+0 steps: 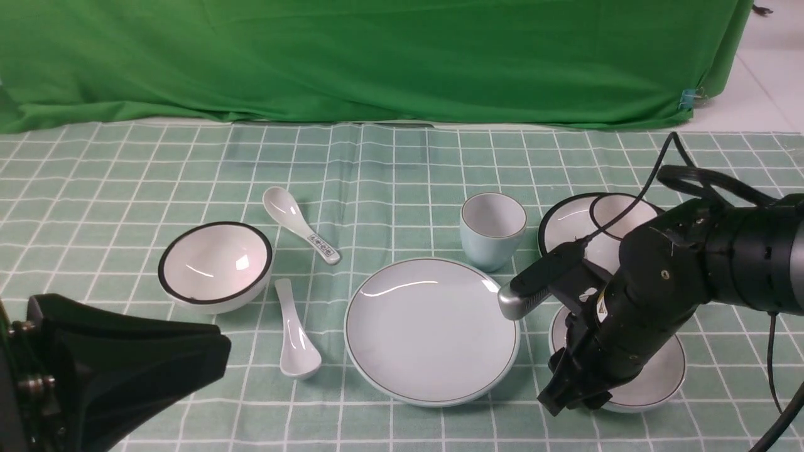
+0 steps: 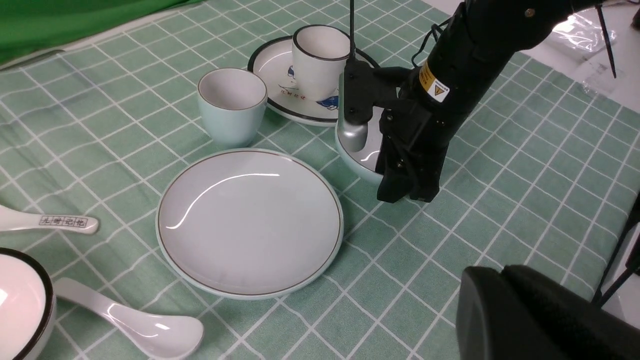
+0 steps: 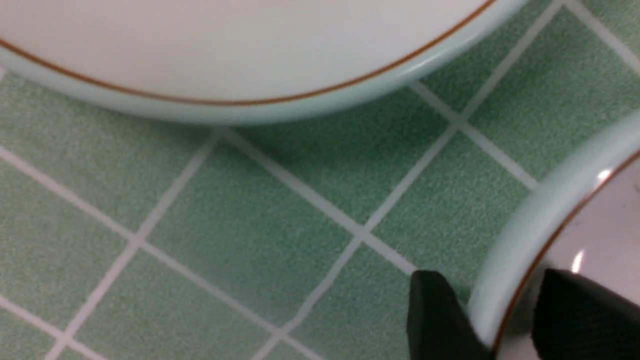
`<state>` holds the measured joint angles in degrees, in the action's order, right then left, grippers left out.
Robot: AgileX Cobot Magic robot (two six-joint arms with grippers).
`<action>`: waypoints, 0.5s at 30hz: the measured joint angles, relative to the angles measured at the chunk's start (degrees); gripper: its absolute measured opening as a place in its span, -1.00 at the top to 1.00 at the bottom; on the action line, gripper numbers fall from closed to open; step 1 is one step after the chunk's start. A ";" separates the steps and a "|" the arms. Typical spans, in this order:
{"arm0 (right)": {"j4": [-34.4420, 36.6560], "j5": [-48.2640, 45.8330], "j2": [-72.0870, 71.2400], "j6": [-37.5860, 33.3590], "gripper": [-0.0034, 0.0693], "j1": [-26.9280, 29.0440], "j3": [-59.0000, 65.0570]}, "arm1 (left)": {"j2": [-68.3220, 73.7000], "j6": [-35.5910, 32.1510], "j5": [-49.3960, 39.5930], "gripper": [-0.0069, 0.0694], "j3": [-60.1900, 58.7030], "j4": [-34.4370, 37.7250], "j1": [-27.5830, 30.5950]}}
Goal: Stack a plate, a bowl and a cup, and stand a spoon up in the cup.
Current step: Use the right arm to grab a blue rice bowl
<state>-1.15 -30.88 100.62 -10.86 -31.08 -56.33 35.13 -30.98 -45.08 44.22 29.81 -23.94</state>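
While the right gripper (image 1: 575, 390) hangs tipped down over the near-left edge of the bowl (image 1: 662, 376), its two black fingers (image 3: 435, 315) stand apart astride the rim, one outside the pale blue wall and one inside, with a thin sliver of white showing by the inner one. The bowl sits on the checked tablecloth (image 1: 440, 163) at the right, just beside the plate (image 1: 432, 329). A narrow strip of cloth separates their two rims.

The plate lies flat at the centre. The cup (image 1: 493, 229) stands upright just behind the plate's far-right edge, close to it but apart. The spoon (image 1: 295, 339) lies left of the plate, bowl end toward the robot, with a band of cloth between them.

Behind the right arm a black-rimmed plate (image 2: 275, 65) carries a white cup (image 2: 320, 60). At the left are a black-rimmed bowl (image 1: 215, 263) and a marked spoon (image 1: 301, 226). Bare cloth runs wide along the far side and in front of the plate.

The left gripper (image 1: 94, 370) is raised at the near-left corner, and I cannot tell how its jaws stand.
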 joint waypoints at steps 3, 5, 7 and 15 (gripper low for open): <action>-0.12 -0.22 -0.27 -0.40 0.26 0.00 -0.37 | 0.00 0.00 0.00 0.80 0.00 0.00 0.00; -0.12 -1.12 -0.74 -0.47 0.35 0.00 -0.63 | 0.00 0.00 -0.13 0.80 0.00 0.00 0.00; 0.05 -2.05 -1.23 -0.57 0.39 0.00 -0.62 | 0.00 0.00 -0.62 0.80 0.00 0.00 0.00; 1.15 -5.86 -7.72 0.68 0.67 -5.92 -1.04 | 0.00 0.00 -2.70 0.80 0.00 -1.11 0.00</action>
<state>0.00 -36.73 92.90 -10.18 -37.00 -57.38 35.13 -30.98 -47.78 44.22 28.70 -23.94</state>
